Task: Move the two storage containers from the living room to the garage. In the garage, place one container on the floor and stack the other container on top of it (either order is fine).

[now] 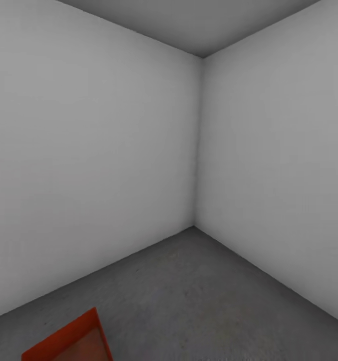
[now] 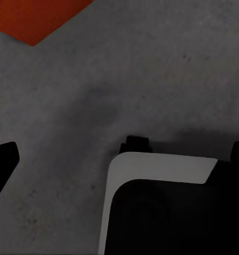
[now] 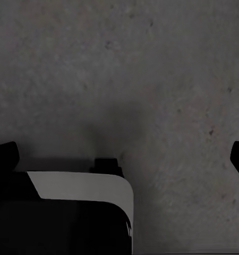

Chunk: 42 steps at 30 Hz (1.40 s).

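Facing you was a bare corner of the garage (image 1: 93, 140), where two plain pale grey walls met under a grey ceiling (image 1: 199, 25). Below them spread the floor (image 1: 199, 296), dark grey, matte and slightly mottled concrete, running up to both walls.

Down at the lower left of your head view sat one storage container (image 1: 71, 341), orange-red, resting on the floor with one corner pointing toward the walls (the rest of it was cut off by the frame edge). Its inside looked a shade duller than its rim. You also had an orange-red corner of a container (image 2: 37, 18) at the edge of the left wrist view, lying against the same concrete.

Your left fingers (image 2: 2, 164) showed as dark tips far apart at the two sides of the left wrist view, spread wide and holding nothing, with only floor between them. Your right fingers (image 3: 5, 156) stood likewise, parted wide and empty above bare concrete. Between the tips in each wrist view sat a dark, pale-edged part of the robot.
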### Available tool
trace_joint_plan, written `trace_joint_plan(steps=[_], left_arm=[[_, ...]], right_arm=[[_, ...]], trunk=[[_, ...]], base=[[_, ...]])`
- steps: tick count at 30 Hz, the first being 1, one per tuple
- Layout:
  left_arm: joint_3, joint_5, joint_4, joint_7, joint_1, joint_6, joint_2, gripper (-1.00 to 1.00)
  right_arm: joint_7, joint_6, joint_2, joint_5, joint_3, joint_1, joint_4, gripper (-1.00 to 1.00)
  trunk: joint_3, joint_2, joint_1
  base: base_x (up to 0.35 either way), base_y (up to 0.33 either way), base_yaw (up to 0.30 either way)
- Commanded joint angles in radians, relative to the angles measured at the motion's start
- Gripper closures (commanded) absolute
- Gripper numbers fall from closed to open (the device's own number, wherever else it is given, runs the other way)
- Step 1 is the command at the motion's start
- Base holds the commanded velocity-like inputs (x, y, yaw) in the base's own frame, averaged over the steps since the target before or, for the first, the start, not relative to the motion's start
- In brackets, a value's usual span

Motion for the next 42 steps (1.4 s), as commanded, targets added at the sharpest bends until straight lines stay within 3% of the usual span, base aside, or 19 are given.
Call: trace_joint_plan(steps=[1,20,26,42], left_arm=[[0.005,0.004,0.001,0.000,-0.001,-0.004,0.000,-1.00],[0.005,0.004,0.000,0.000,-0.001,-0.009,0.000,-1.00],[0.006,0.008,0.001,0.000,-0.001,-0.054,-0.006,-1.00],[0.007,0.020,0.001,0.001,-0.001,-0.059,-0.007,-1.00]], right_arm=[[-0.003,-0.005,0.001,-0.004,0.008,-0.002,0.003,-1.00],[0.001,-0.004,0.006,0.006,0.013,-0.002,0.004,-1.00],[0.000,-0.009,0.006,0.005,0.013,-0.002,0.005,-1.00],[0.000,-0.013,0.002,-0.001,0.011,-0.002,0.005,-1.00]], trunk=[[-0.001,-0.001,0.000],[-0.001,-0.001,0.000],[-0.001,-0.001,0.000],[-0.001,-0.001,0.000]], base=[[0.000,0.000,-0.293],[0.000,0.000,-0.292],[0.000,0.000,-0.097],[0.000,0.000,-0.211]])
